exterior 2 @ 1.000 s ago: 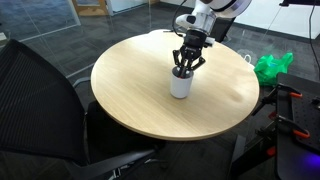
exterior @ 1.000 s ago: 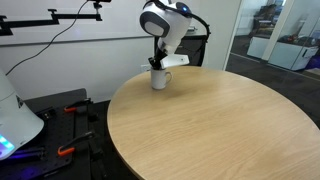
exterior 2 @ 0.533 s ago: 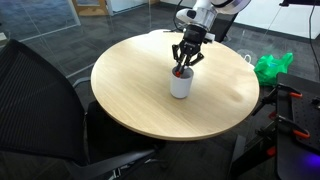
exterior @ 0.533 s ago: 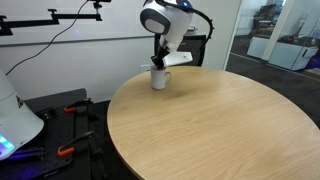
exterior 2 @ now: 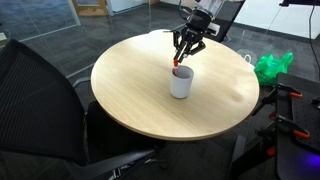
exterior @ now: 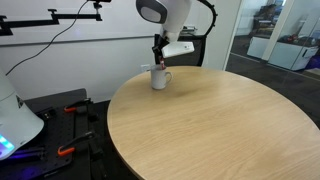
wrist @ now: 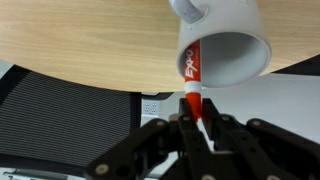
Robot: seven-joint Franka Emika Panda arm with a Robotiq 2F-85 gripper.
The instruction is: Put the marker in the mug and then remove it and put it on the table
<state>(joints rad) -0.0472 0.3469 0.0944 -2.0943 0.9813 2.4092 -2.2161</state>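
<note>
Currently my gripper [wrist: 197,118] is clamped on the marker [wrist: 192,75], holding it by one end, upright over the mug [wrist: 225,45]. The marker's free end sits inside the mug, below the rim. The mug stands upright on the table [exterior 2: 130,90]. Step in hand, as judged: the mug stage. Next move for removal: lift straight up until clear, shift sideways over bare table, lower, release.
</note>
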